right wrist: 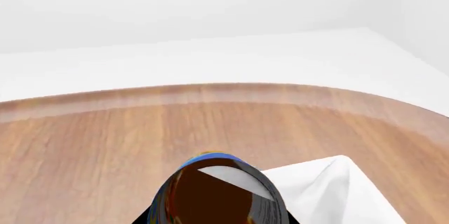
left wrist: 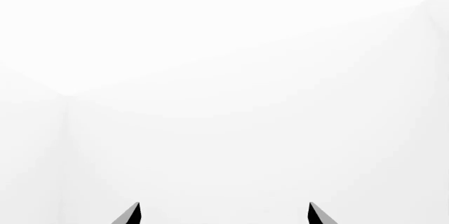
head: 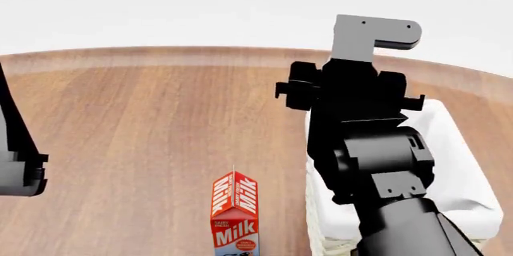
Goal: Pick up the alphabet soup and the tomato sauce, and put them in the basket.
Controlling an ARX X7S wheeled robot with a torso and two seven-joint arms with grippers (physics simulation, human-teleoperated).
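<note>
My right gripper (right wrist: 214,203) clamped on alphabet soup (right wrist: 210,156), probably; can fills view between fingers, above basket (right wrist: 329,187) corner. Left gripper (left wrist: 224,214) spread wide.

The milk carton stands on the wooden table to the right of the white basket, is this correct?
Not quite. In the head view the milk carton stands on the wooden table to the left of the white basket, not to its right.

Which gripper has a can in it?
The right gripper: the blue alphabet soup fills the space between its fingers in its wrist view. The left gripper shows only blank white between its fingertips.
</note>
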